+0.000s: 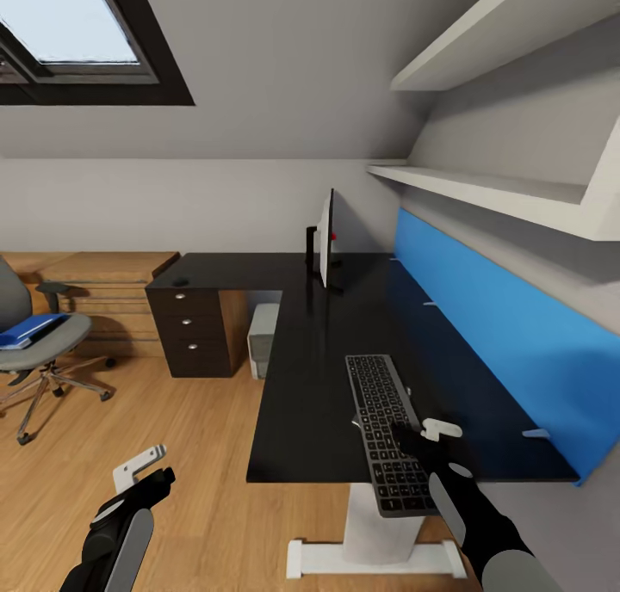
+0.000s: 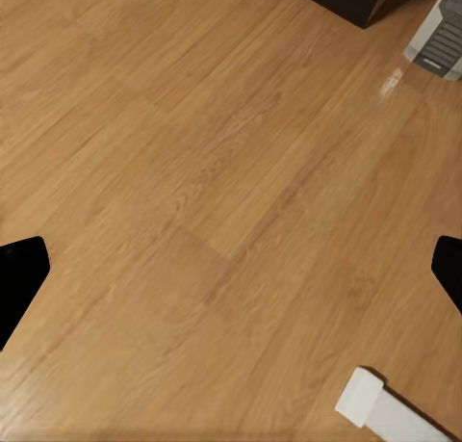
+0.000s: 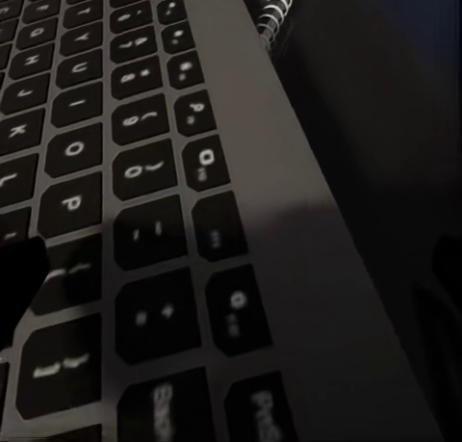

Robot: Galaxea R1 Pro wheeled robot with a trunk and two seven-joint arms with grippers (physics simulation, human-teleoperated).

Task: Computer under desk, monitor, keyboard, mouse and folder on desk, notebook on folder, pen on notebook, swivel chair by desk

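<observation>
- Right end effector (image 1: 412, 433): on the keyboard (image 1: 387, 428), at its right edge; closure cannot be told.
- Left end effector (image 1: 142, 480): fingers apart, empty, above the wooden floor (image 2: 212, 192).
- Keyboard: flat on the black tabletop (image 1: 301, 385), overhanging the near edge.
- Monitor (image 1: 326, 237): upright, far end.
- Folder (image 1: 30, 329): on the swivel chair (image 1: 39, 342).
- Computer (image 1: 263, 338): under the tabletop.

Bare desk (image 1: 310, 377) between keyboard (image 1: 385, 428), monitor (image 1: 326, 237)

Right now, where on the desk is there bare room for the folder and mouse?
The desk is bare between the keyboard and the monitor, and along its near-left edge beside the keyboard. A narrower strip runs between keyboard and blue wall panel. It is crowded where the right gripper sits on the keyboard. The folder lies on the swivel chair.
</observation>
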